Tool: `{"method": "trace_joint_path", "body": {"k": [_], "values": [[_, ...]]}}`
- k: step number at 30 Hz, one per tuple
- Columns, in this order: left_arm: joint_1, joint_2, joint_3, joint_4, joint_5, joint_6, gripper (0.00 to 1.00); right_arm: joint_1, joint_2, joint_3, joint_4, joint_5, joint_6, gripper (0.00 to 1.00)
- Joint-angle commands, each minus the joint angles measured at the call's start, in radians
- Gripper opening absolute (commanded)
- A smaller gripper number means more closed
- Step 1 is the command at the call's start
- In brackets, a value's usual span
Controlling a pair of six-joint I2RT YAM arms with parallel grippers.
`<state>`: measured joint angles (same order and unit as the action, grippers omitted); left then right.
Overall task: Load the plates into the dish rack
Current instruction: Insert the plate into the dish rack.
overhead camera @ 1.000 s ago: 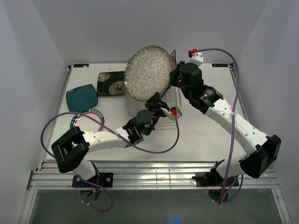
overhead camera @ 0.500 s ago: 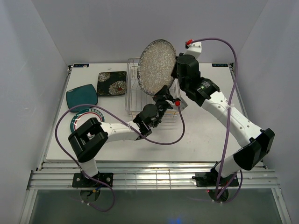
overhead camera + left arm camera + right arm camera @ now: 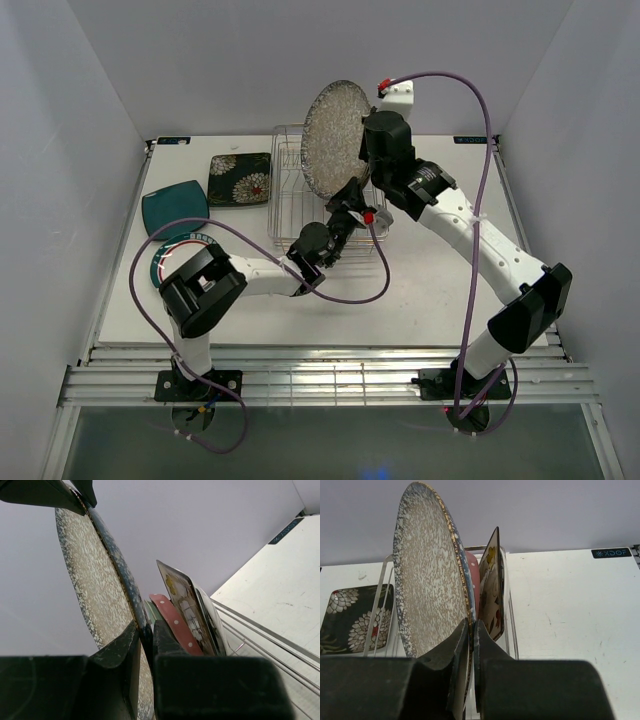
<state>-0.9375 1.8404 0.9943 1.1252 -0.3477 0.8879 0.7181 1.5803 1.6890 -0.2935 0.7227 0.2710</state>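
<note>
The large grey speckled plate (image 3: 333, 138) stands nearly on edge over the silver wire dish rack (image 3: 288, 205). My right gripper (image 3: 367, 152) is shut on its upper right rim, and my left gripper (image 3: 349, 197) is shut on its lower rim. In the left wrist view my gripper (image 3: 145, 636) pinches the plate (image 3: 92, 592); behind it stand a mint green sliver (image 3: 151, 613), the pink dotted plate (image 3: 176, 626) and the cream floral square plate (image 3: 187, 606). In the right wrist view my gripper (image 3: 471, 631) clamps the plate (image 3: 427, 580) beside the cream floral plate (image 3: 491, 587).
On the table left of the rack lie the black floral square plate (image 3: 240, 178), the teal plate (image 3: 175, 208) and the stacked white teal-rimmed plates (image 3: 183, 255). Purple cables loop from both arms. White walls close in the table at the back and sides.
Both arms have turned the grey plate partly away from the camera and shifted it right over the rack. The left arm has reached further forward under it.
</note>
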Motion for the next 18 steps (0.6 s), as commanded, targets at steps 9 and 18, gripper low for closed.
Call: {"method": "trace_joint_path", "body": {"k": [9,18], "values": [[0.011,0.057,-0.032,0.199,0.142,0.06,0.0,0.087,-0.034,0.055,0.257,-0.068,-0.044,0.08],[0.011,-0.02,-0.075,0.162,0.193,-0.07,0.0,0.087,-0.036,0.009,0.278,-0.029,-0.047,0.08]]}}
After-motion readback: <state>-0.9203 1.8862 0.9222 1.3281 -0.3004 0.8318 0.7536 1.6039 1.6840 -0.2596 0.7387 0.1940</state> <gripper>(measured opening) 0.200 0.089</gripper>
